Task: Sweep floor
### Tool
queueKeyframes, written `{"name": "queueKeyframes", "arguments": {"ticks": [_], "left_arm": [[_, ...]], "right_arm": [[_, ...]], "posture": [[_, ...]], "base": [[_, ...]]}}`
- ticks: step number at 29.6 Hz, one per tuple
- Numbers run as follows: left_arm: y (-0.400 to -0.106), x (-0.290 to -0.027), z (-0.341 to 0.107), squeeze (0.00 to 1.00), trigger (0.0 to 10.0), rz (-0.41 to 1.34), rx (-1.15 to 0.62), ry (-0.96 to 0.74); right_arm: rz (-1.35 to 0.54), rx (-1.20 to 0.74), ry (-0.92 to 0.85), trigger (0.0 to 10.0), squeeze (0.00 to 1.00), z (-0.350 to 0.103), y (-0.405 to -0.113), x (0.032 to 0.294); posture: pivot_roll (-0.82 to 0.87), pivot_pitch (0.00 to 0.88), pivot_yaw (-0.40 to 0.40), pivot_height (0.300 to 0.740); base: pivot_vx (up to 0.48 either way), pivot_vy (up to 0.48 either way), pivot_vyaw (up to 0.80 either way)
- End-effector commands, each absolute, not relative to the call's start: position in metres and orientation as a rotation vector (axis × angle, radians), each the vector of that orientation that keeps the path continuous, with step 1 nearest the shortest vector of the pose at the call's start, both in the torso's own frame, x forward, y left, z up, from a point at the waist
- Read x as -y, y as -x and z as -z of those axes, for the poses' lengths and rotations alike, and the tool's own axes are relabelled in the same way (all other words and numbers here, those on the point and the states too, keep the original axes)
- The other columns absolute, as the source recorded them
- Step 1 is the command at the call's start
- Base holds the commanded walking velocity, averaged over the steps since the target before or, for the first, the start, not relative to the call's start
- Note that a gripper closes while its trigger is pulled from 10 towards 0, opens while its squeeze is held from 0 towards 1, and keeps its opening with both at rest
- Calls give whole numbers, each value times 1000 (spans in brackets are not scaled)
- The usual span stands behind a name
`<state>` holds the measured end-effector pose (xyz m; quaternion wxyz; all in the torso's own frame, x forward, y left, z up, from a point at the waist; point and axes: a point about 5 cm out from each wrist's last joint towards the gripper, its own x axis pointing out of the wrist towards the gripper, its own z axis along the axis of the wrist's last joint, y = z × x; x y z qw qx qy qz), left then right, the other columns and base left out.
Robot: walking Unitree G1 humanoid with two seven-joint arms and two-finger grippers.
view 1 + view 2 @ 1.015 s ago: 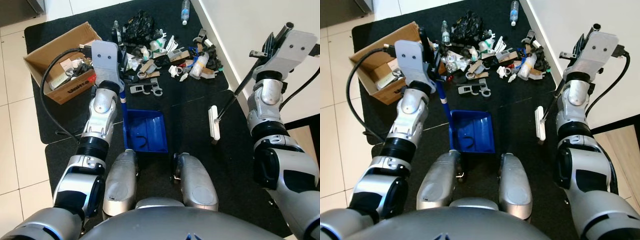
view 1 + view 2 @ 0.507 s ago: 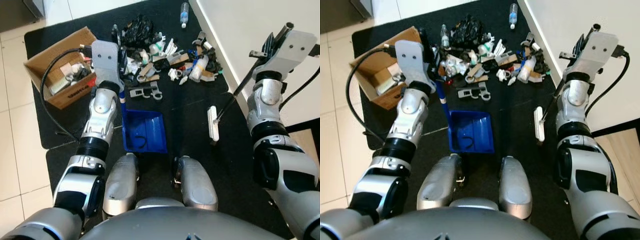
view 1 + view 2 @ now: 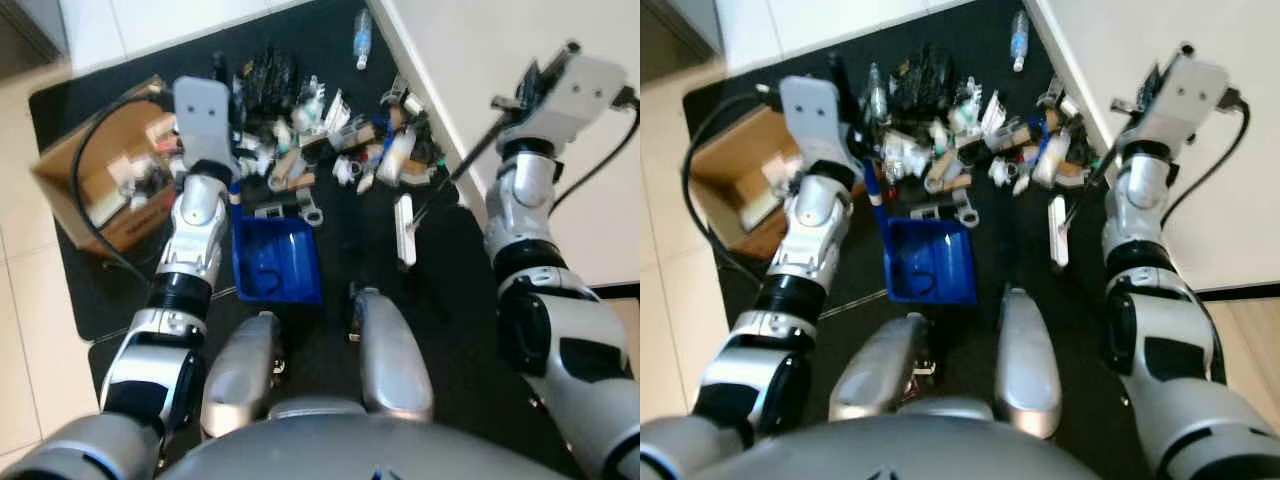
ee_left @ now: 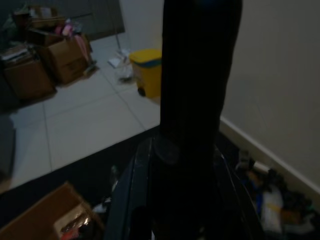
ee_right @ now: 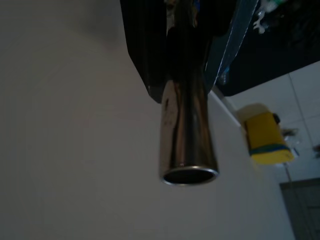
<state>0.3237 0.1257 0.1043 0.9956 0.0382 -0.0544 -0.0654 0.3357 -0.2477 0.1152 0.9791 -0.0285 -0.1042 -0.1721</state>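
On the black mat (image 3: 330,240): blue dustpan (image 3: 275,260) just short of the litter pile (image 3: 330,125).
Left gripper (image 3: 215,90) clamped on dustpan handle (image 3: 875,195); right gripper (image 3: 535,80) clamped on broom handle (image 5: 187,125), broom head (image 3: 404,230) right of dustpan.

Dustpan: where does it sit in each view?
Left eye: dustpan, left of centre, just before the litter pile.
Right eye, same spot.
Left wrist: only its handle, up the middle.
Right wrist: not in it.
Shared landmark: cardboard box, left of the dustpan.
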Motion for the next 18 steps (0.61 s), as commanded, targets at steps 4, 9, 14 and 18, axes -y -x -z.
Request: {"name": "queueKeyframes", "arguments": {"ticks": [4,9,14,18], "left_arm": [[-321,-127,-103,0,10000,126,118,-72],[-320,-128,-103,0,10000,129,122,-76],[-320,-128,-103,0,10000,133,124,-80],[-320,-127,-103,0,10000,139,127,-84]], "right_arm": [[341,225,71,10000,0,-118,-337,247],[341,225,69,10000,0,-118,-337,247],[340,226,69,10000,0,-118,-337,247],[338,226,70,10000,0,-118,-337,246]], "posture": [[107,109,17,740],[108,108,18,740],[110,106,18,740],[109,104,19,740]], "base": [[315,0,0],[0,0,0],[0,0,0],[0,0,0]]}}
